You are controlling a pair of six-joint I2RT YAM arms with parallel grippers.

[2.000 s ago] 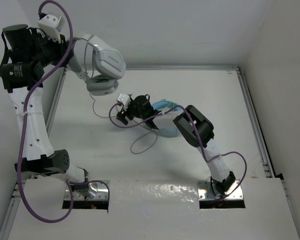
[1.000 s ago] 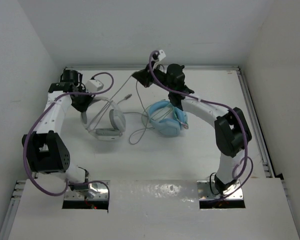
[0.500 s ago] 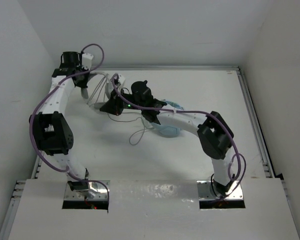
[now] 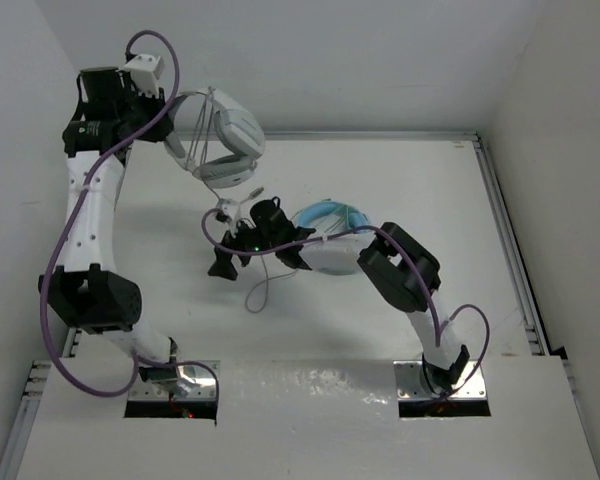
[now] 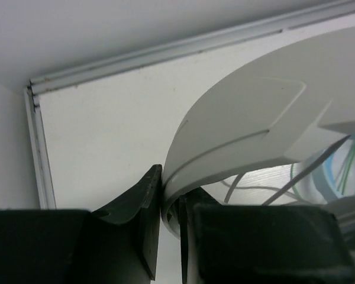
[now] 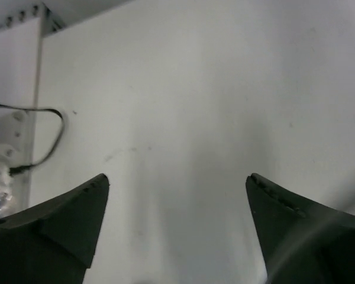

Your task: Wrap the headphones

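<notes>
left arm [image 4: 85,210]: stands tall along the left side of the top view, reaching up toward the far left corner, with a purple cable [image 4: 55,290] looping beside it
left gripper [image 5: 168,204]: pressed almost together, pinching the rim of the white headband [image 5: 248,118] between two black fingers [image 5: 143,219]; grip plain in the left wrist view
headphones [image 4: 223,135]: white and light grey, lifted clear of the tabletop at the far left, in front of the back wall; held by the headband alone, which arches away to the right of the left gripper, with an oval ear cup [image 4: 226,172] hanging at the lower end
grey cable [image 4: 255,295]: thin, trails down from the raised headphones and ends in a loose loop lying on the tabletop left of centre, close by the right gripper; cannot tell whether touching it
right gripper [image 6: 176,180]: spread wide, nothing between the fingers, only bare tabletop in the gap; in the top view low over the tabletop left of centre, nearer the camera than the raised headphones
black wire [image 6: 60,125]: thin, curves along the left edge of the right wrist view, beside the rail
light blue headphones [image 4: 330,215]: lie on the tabletop near the centre, just right of the right gripper's wrist, partly covered by the right arm
right arm [image 4: 400,270]: bends from its base at the near right and stretches left across the middle
tabletop [image 4: 440,200]: white, edged by a metal rail [image 4: 505,250] on the far and right sides
</notes>
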